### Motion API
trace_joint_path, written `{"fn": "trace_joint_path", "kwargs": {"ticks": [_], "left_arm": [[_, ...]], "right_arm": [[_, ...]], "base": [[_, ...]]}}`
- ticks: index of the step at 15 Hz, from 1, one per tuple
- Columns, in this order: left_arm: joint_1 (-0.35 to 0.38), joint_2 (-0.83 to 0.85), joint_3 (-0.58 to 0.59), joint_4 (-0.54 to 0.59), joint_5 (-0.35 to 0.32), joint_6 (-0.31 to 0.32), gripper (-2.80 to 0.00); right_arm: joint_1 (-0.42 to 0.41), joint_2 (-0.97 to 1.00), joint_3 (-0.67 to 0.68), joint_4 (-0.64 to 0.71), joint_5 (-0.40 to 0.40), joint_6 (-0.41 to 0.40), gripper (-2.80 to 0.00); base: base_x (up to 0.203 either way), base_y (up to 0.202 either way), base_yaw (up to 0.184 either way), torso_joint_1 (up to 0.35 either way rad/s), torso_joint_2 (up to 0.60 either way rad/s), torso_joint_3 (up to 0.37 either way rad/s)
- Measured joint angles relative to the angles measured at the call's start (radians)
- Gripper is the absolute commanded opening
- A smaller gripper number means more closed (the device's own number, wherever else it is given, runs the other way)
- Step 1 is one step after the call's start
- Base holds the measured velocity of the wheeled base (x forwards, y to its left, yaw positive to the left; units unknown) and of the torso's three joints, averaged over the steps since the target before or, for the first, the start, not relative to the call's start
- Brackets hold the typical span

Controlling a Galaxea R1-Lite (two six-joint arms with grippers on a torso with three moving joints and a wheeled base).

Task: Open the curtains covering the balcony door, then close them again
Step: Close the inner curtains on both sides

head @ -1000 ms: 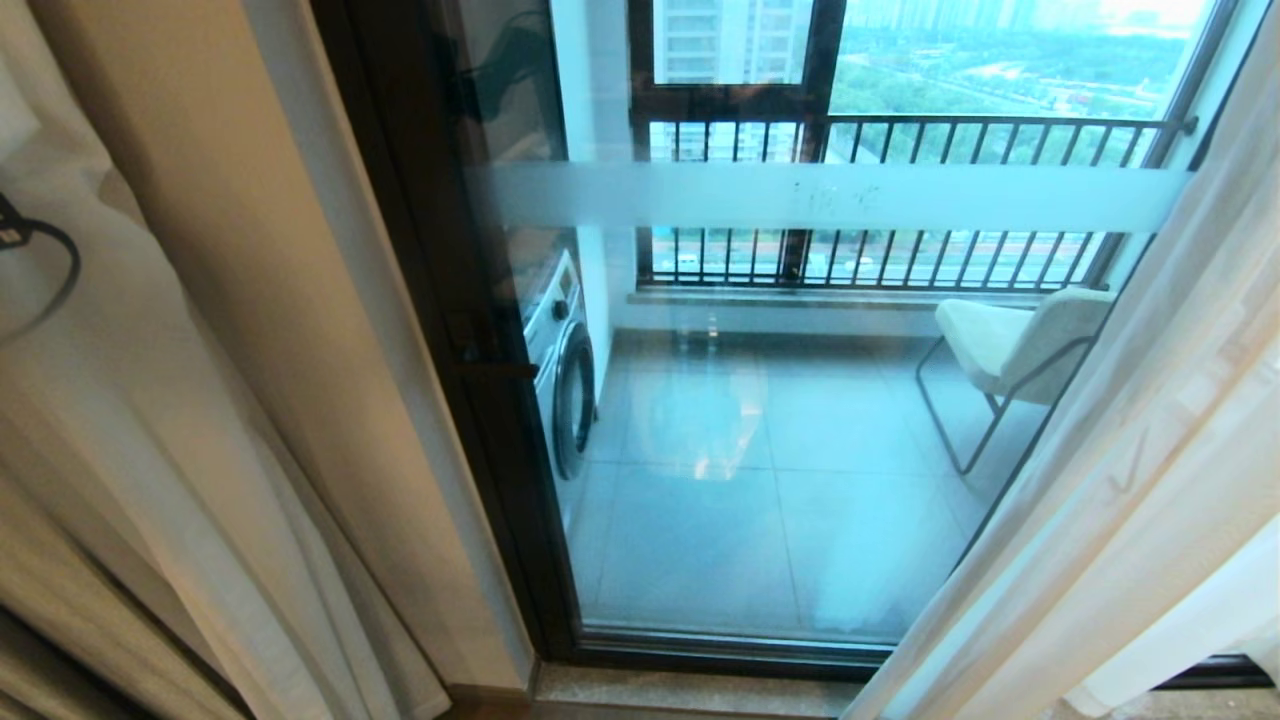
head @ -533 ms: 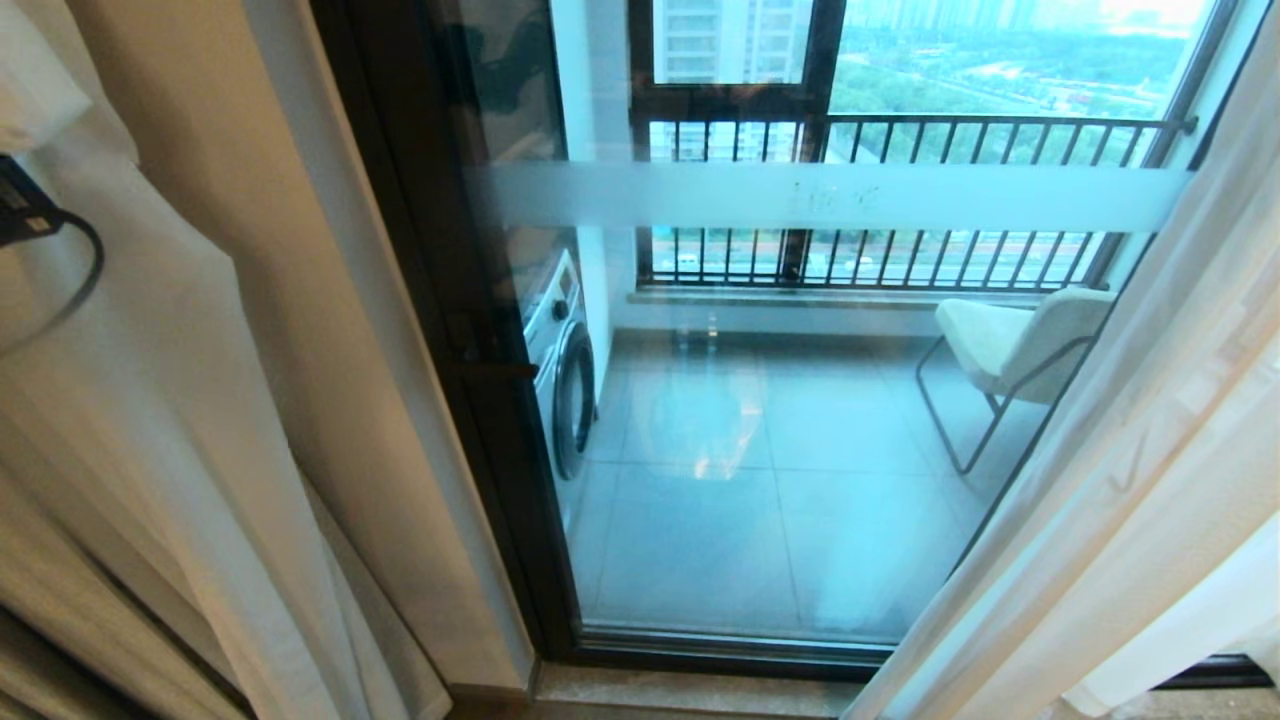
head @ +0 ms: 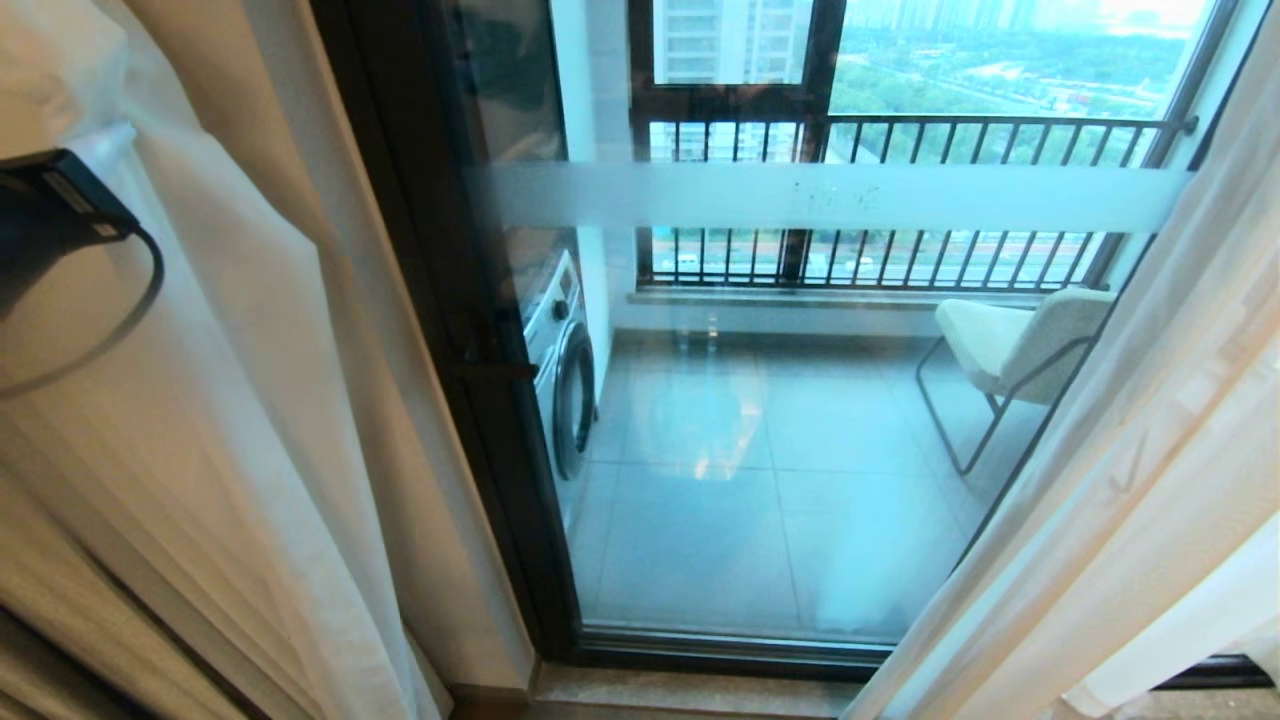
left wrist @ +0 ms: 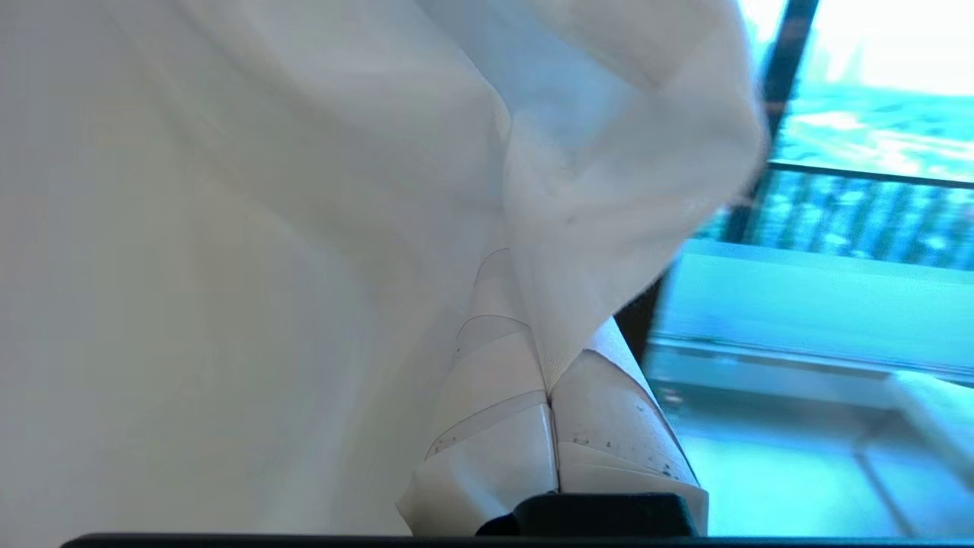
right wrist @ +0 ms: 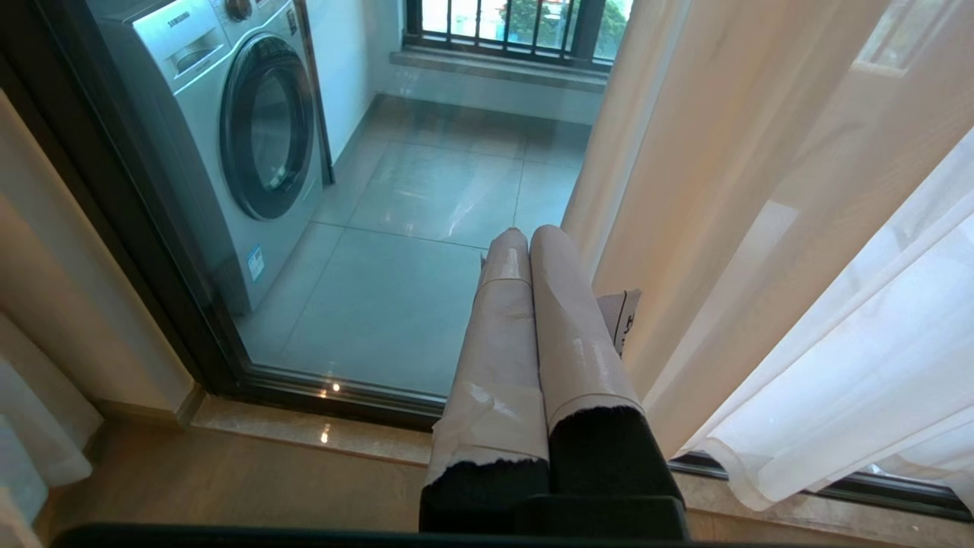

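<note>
The curtains hang as two sheer cream panels, the left one [head: 230, 400] and the right one [head: 1150, 480], with the balcony door [head: 780, 450] bare between them. Its dark frame [head: 480, 400] and frosted band [head: 830, 195] show. My left arm's black wrist [head: 50, 205] sits at the far left against the left panel. In the left wrist view my left gripper [left wrist: 544, 320] is shut on a fold of that curtain [left wrist: 578, 152]. My right gripper [right wrist: 529, 240] is held level in the air, shut and empty, beside the right curtain [right wrist: 761, 228].
Behind the glass stand a washing machine [head: 560, 370] on the left and a pale chair [head: 1020, 345] on the right, with a barred railing [head: 900, 130] beyond. A stone sill [right wrist: 304, 426] runs along the door's foot.
My left wrist has come further into the head view, moving right. The left curtain held in it has been drawn rightward and spreads wider. The right arm has kept still.
</note>
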Motion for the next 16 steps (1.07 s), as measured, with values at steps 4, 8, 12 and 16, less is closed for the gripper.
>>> {"fn": "trace_joint_path", "kwargs": {"ticks": [4, 8, 12, 16], "left_arm": [[-0.056, -0.058, 0.041, -0.001, -0.001, -0.001, -2.8], [-0.079, -0.112, 0.07, 0.0, -0.001, -0.002, -2.8], [-0.117, -0.155, 0.092, 0.007, -0.001, -0.015, -2.8], [-0.164, -0.2, 0.132, 0.027, -0.003, -0.016, -2.8]], "right_arm": [[0.0, 0.0, 0.0, 0.0, 0.0, 0.0, -2.8], [0.0, 0.0, 0.0, 0.0, 0.0, 0.0, -2.8], [0.0, 0.0, 0.0, 0.0, 0.0, 0.0, -2.8], [0.0, -0.001, 0.0, 0.0, 0.0, 0.0, -2.8]], "base": [[0.0, 0.0, 0.0, 0.0, 0.0, 0.0], [0.0, 0.0, 0.0, 0.0, 0.0, 0.0], [0.0, 0.0, 0.0, 0.0, 0.0, 0.0], [0.0, 0.0, 0.0, 0.0, 0.0, 0.0]]}}
